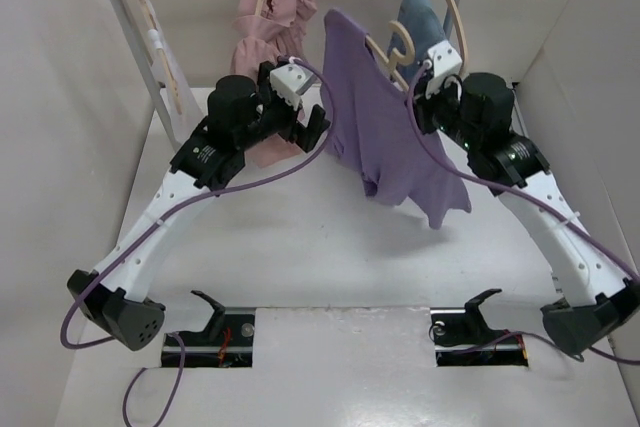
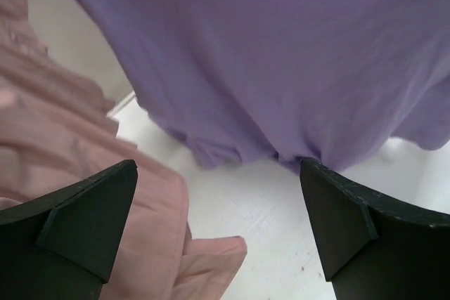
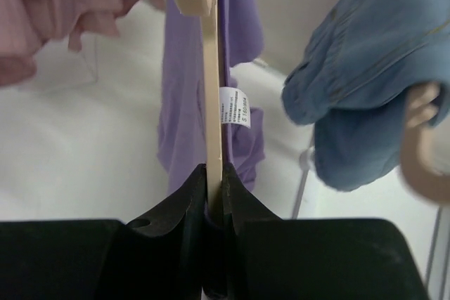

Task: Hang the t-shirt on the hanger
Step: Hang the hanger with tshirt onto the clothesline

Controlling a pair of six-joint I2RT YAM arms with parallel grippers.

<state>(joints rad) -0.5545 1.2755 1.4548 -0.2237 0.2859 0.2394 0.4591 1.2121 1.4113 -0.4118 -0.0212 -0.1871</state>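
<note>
The lavender t-shirt point(image 1: 385, 137) hangs draped over the pale beige hanger point(image 1: 386, 54), its hem reaching down toward the table. My right gripper point(image 1: 415, 90) is shut on the hanger's lower edge. In the right wrist view the jaws point(image 3: 214, 177) clamp the thin hanger point(image 3: 211, 103) edge-on, with the shirt point(image 3: 179, 110) and its white label hanging on it. My left gripper point(image 1: 306, 128) is open and empty just left of the shirt. In the left wrist view its fingers point(image 2: 84, 223) stand wide apart below the shirt point(image 2: 281, 54), touching nothing.
A dusty pink garment point(image 1: 270, 12) hangs behind my left gripper and shows in the left wrist view point(image 2: 56, 138). A blue-grey garment point(image 1: 417, 17) hangs on a hanger at the back right. Rack posts point(image 1: 135, 27) and spare hangers stand at the back left. White walls enclose both sides.
</note>
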